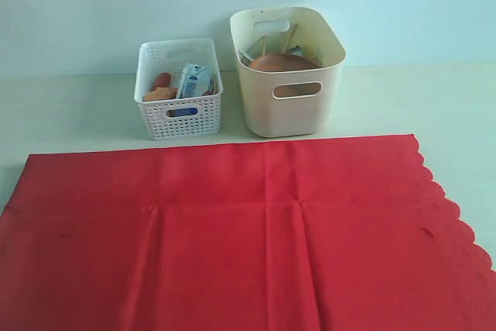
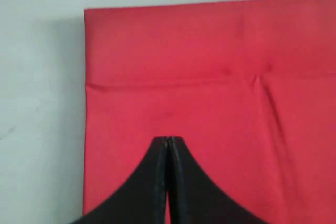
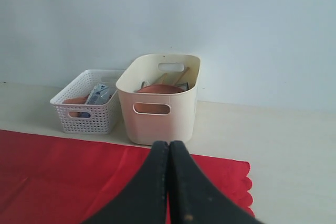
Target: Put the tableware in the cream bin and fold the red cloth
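Observation:
The red cloth (image 1: 248,230) lies spread flat across the front of the table, its scalloped edge on the right. Behind it stands the cream bin (image 1: 287,75), holding the round brown plate (image 1: 283,63) and wooden chopsticks (image 1: 290,36); other tableware inside is mostly hidden. Neither gripper shows in the exterior view. My left gripper (image 2: 168,140) hangs shut and empty above the red cloth (image 2: 210,77) near its left edge. My right gripper (image 3: 169,144) is shut and empty, above the red cloth (image 3: 63,177), facing the cream bin (image 3: 160,98).
A white lattice basket (image 1: 180,91) with a blue-and-white milk carton (image 1: 194,81) and food stands left of the cream bin. A pale wall runs behind both. Bare tabletop (image 1: 403,98) lies to the right of the bin.

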Motion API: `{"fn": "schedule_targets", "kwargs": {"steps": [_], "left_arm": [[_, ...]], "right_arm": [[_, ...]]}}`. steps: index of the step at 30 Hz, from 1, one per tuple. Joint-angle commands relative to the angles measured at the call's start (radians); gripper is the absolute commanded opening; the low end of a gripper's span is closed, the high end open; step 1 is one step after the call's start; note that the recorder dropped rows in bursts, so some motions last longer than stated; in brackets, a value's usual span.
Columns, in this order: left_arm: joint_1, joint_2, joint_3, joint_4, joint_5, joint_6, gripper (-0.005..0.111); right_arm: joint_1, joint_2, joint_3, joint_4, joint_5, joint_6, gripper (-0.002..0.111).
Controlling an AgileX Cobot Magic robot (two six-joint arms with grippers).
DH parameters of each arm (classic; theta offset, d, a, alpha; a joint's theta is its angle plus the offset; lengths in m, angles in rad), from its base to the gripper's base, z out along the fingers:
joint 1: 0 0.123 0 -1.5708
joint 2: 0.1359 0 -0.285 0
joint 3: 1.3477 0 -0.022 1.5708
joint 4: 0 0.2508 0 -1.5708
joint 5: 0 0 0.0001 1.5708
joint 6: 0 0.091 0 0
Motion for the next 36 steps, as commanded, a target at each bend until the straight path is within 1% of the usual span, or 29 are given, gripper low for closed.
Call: {"fn": "schedule_targets", "kwargs": {"steps": [1, 4, 8, 11, 15, 17, 19, 21, 24, 26, 31, 36], "left_arm": [[0.024, 0.138, -0.058, -0.017, 0.069, -0.005, 0.000], [0.065, 0.228, -0.094, -0.042, 0.094, 0.017, 0.000], [0.139, 0.332, -0.142, -0.113, 0.137, 0.089, 0.000], [0.223, 0.413, -0.179, -0.175, 0.159, 0.132, 0.000], [0.342, 0.522, -0.225, -0.288, 0.223, 0.236, 0.001], [0.399, 0.571, -0.244, -0.356, 0.255, 0.307, 0.007], [0.444, 0.620, -0.262, -0.419, 0.293, 0.372, 0.018], [0.482, 0.671, -0.286, -0.474, 0.345, 0.429, 0.033], [0.521, 0.736, -0.325, -0.519, 0.410, 0.494, 0.055], [0.535, 0.777, -0.350, -0.537, 0.435, 0.531, 0.064], [0.545, 0.873, -0.416, -0.534, 0.482, 0.590, 0.065], [0.549, 0.951, -0.457, -0.530, 0.527, 0.650, 0.065]], "right_arm": [[0.001, -0.005, 0.003, 0.002, 0.001, -0.008, 0.000], [0.001, -0.005, 0.003, 0.004, 0.001, -0.005, 0.000], [0.001, -0.005, 0.003, 0.004, 0.001, -0.005, 0.000], [0.001, -0.005, 0.003, 0.004, 0.001, -0.005, 0.000], [0.001, -0.005, 0.003, 0.004, 0.001, -0.005, 0.000], [0.001, -0.005, 0.003, 0.004, 0.001, -0.005, 0.000], [0.001, -0.005, 0.003, 0.004, 0.001, -0.005, 0.000], [0.001, -0.005, 0.003, 0.004, 0.001, -0.005, 0.000], [0.001, -0.005, 0.003, 0.004, 0.001, -0.005, 0.000], [0.001, -0.005, 0.003, 0.004, 0.001, -0.005, 0.000], [0.001, -0.005, 0.003, 0.004, 0.001, -0.005, 0.000], [0.001, -0.005, 0.003, 0.004, 0.001, -0.005, 0.000]]}}
